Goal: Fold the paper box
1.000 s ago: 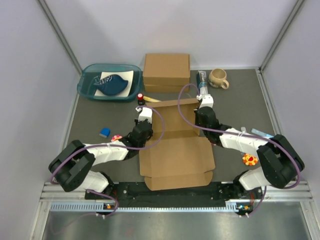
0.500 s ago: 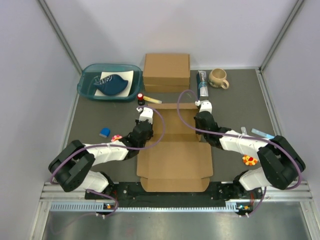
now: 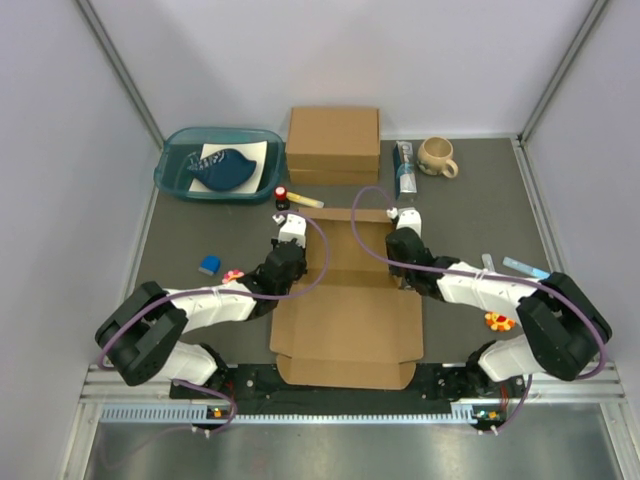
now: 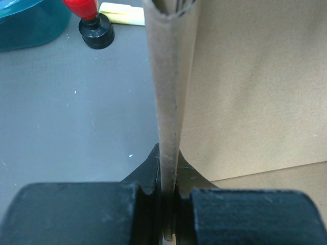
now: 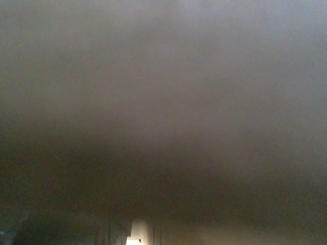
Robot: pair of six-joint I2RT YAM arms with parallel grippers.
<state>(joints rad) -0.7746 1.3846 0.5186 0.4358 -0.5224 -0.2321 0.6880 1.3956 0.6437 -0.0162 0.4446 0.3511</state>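
Note:
The paper box (image 3: 345, 320), a flat brown die-cut mailer, lies in the middle of the table with its wide panel toward the near edge. My left gripper (image 3: 297, 238) is at the box's left side. In the left wrist view the left gripper (image 4: 168, 164) is shut on the upright left flap (image 4: 171, 76), whose edge runs straight away from the camera. My right gripper (image 3: 401, 226) sits at the right flap of the box. The right wrist view is filled by a close brown blur, so its jaws are hidden.
At the back stand a teal tray (image 3: 176, 178) with a blue object (image 3: 222, 168), a thicker cardboard box (image 3: 333, 143), a tube (image 3: 404, 165) and a mug (image 3: 437, 155). A red-capped bottle (image 3: 282, 197) is beside the left flap. A blue block (image 3: 209, 265) and a flower toy (image 3: 499, 320) lie near the arms.
The box has slid toward the near edge and a little left. My right gripper has moved nearer along the right flap. The left gripper keeps its hold.

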